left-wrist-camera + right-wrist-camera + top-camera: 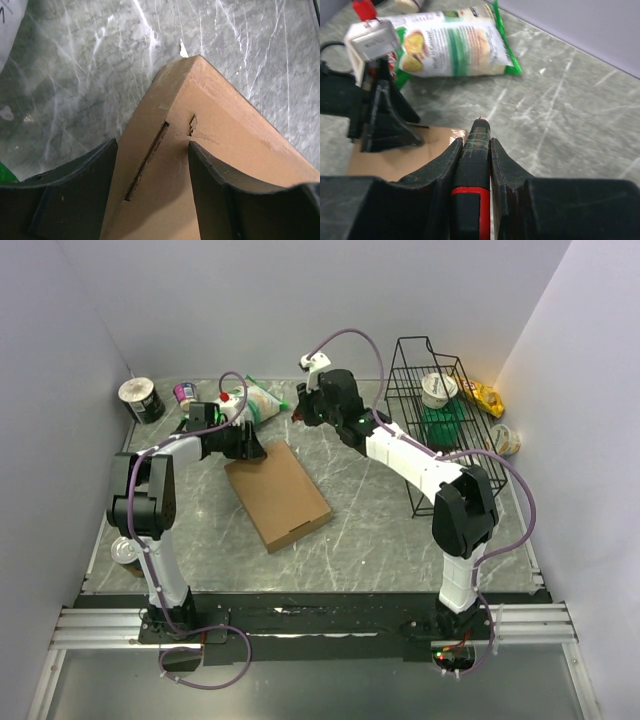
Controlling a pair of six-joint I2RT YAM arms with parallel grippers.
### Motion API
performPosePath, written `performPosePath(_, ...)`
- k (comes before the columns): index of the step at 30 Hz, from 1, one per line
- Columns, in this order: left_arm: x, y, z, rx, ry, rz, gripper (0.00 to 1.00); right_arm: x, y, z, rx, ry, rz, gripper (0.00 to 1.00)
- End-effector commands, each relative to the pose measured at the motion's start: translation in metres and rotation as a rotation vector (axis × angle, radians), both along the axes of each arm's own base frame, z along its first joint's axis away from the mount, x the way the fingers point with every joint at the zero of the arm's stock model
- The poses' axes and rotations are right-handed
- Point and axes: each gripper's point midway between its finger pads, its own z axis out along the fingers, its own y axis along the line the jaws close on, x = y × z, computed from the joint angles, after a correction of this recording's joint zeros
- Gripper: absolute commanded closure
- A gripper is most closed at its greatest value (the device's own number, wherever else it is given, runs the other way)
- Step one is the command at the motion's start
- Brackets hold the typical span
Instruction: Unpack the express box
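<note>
Holding left jaws spread astride the express box (225,130) corner, pinching a red-banded cutter (471,170) in right jaws; risking skidding the box across the counter (400,530) by clamping off-centre.

You see a plain brown box (277,492) on a grey table (400,530) with white streaks like marble. The snack bag (455,42) is white and green with yellow pictures. The wire basket (413,339) is black, and the bottle (440,425) in it is green. Your left arm (160,490) and right arm (420,465) are black and white, with purple cables (350,335). The tool (472,165) in your black right gripper (476,142) is black with a red band. The walls (300,300) are pale purple.
</note>
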Motion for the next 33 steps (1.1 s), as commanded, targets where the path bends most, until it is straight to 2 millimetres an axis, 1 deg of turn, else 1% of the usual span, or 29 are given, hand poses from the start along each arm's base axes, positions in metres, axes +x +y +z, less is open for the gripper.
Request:
performPosePath(1,0.008,0.008,-0.011,0.018,0.008,0.075,0.37,0.002,0.02,0.026,0.14,-0.093,-0.005,1.0)
performPosePath(5,0.012,0.009,-0.017,0.024,0.031,0.101,0.37,0.0,0.029,0.023,0.118,-0.124,0.008,1.0)
performPosePath(6,0.012,0.01,-0.017,0.027,0.037,0.107,0.37,0.002,0.032,0.021,0.107,-0.124,0.007,1.0)
performPosePath(7,0.013,0.011,-0.018,0.031,0.04,0.114,0.37,0.002,0.032,0.014,0.09,-0.107,-0.001,1.0)
performPosePath(10,0.016,0.014,-0.019,0.044,0.046,0.147,0.37,0.005,0.03,0.005,0.075,-0.087,-0.015,1.0)
performPosePath(18,0.019,0.018,-0.022,0.052,0.059,0.184,0.37,0.003,0.036,-0.006,0.054,-0.063,-0.009,1.0)
performPosePath(24,0.019,0.019,-0.024,0.05,0.07,0.202,0.37,0.005,0.033,-0.019,0.024,-0.038,-0.028,1.0)
performPosePath(31,0.02,0.02,-0.023,0.051,0.068,0.207,0.37,0.008,0.035,-0.017,0.035,-0.04,-0.037,1.0)
performPosePath(33,0.02,0.019,-0.024,0.054,0.071,0.21,0.37,0.008,0.037,-0.012,0.049,-0.047,-0.03,1.0)
